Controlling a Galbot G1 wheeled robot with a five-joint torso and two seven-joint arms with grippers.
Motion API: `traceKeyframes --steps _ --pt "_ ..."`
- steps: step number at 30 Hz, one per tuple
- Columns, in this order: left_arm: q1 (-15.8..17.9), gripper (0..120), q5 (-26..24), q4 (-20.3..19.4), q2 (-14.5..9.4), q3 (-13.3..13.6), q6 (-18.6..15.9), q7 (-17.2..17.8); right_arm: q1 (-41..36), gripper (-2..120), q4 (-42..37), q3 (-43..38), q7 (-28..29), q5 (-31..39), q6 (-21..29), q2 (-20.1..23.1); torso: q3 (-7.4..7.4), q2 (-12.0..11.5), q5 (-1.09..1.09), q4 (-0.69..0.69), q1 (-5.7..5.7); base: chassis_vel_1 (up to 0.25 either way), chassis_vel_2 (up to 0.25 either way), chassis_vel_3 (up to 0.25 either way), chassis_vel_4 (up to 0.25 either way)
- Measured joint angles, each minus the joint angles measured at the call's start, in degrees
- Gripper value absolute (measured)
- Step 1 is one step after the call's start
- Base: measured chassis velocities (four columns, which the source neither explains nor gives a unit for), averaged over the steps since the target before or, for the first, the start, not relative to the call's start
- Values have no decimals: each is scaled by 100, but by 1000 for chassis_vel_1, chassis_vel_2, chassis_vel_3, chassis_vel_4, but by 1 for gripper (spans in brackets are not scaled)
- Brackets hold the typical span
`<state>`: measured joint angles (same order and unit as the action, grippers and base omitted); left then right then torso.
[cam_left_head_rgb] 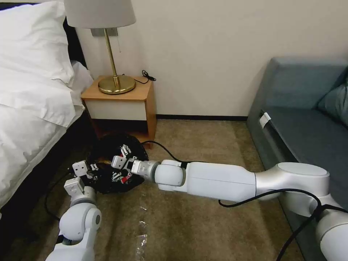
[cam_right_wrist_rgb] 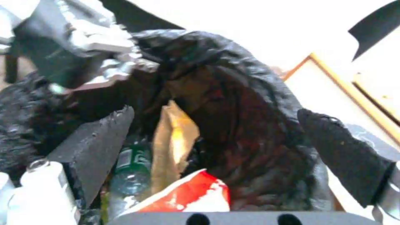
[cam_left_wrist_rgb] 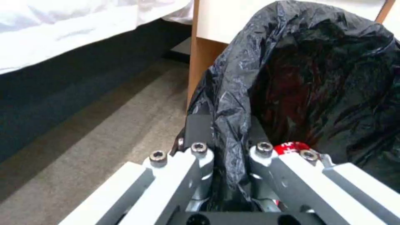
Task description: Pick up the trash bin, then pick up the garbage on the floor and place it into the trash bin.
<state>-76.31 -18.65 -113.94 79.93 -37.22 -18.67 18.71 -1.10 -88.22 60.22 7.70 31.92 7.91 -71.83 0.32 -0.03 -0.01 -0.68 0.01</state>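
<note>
Black-bagged trash bin (cam_left_head_rgb: 119,159) half-hidden, left claw (cam_left_wrist_rgb: 227,150) pinching rim

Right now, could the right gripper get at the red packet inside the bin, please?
Probably yes. The right gripper hangs open at the mouth of the bin, and the red packet lies uncovered just beneath it. The left gripper pinches the rim off to one side, clear of that path.

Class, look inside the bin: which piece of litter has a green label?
The clear bottle, lying in the trash bin beside the right gripper. The yellow-brown wrapper and red packet next to it show no green.
</note>
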Motion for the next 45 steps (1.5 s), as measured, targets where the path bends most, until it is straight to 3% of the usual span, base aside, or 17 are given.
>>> traceKeyframes --steps 9,15,18,19,21,25,27,29,31,33,37,45 --pt "22 5 -10 -12 4 15 1 7 -164 100 -133 -492 171 86 -22 138 0 0 0 0 0 0 0 0 0" --pt "51 5 -68 4 -16 -6 119 -19 -506 100 -347 -1109 459 106 -105 462 0 0 1 0 0 0 0 0 0" --pt "94 5 -107 98 -58 -44 259 -121 -1173 100 -590 -2004 811 108 -165 993 0 0 2 0 0 0 0 0 0" --pt "94 5 -107 98 -58 -44 259 -121 -1173 100 -590 -2004 811 108 -165 993 0 0 2 0 0 0 0 0 0" --pt "117 5 -129 154 -70 -41 301 -145 -2036 100 -707 -3017 880 5 -190 1330 -1 0 1 -1 0 0 0 0 0" --pt "128 5 -155 197 -71 -2 338 -159 -2826 100 -750 -3929 909 -76 -230 1490 0 0 6 -3 0 0 0 0 0" --pt "147 5 -196 224 -71 44 369 -179 -3516 100 -861 -4900 911 -219 -336 1573 -1 0 1 -2 0 0 0 0 0" --pt "159 5 -218 232 -66 58 384 -183 -3755 100 -932 -5228 887 -260 -357 1588 0 0 6 -2 0 0 0 0 0" --pt "206 5 -284 261 -41 87 423 -187 -4399 100 -1208 -6086 818 -323 -405 1612 -2 1 -3 -2 0 0 0 0 0" --pt "223 5 -308 276 -25 98 430 -188 -4713 100 -1333 -6378 789 -321 -407 1605 0 0 5 -2 0 0 0 0 0" --pt "244 5 -317 303 8 118 431 -189 -5076 100 -1502 -6831 769 -331 -426 1538 -2 1 -4 -3 -1 0 0 0 0" --pt "241 5 -321 285 -21 161 431 -197 -5585 100 -1585 -7698 622 -522 -508 671 -1 1 0 1 0 0 0 0 0"
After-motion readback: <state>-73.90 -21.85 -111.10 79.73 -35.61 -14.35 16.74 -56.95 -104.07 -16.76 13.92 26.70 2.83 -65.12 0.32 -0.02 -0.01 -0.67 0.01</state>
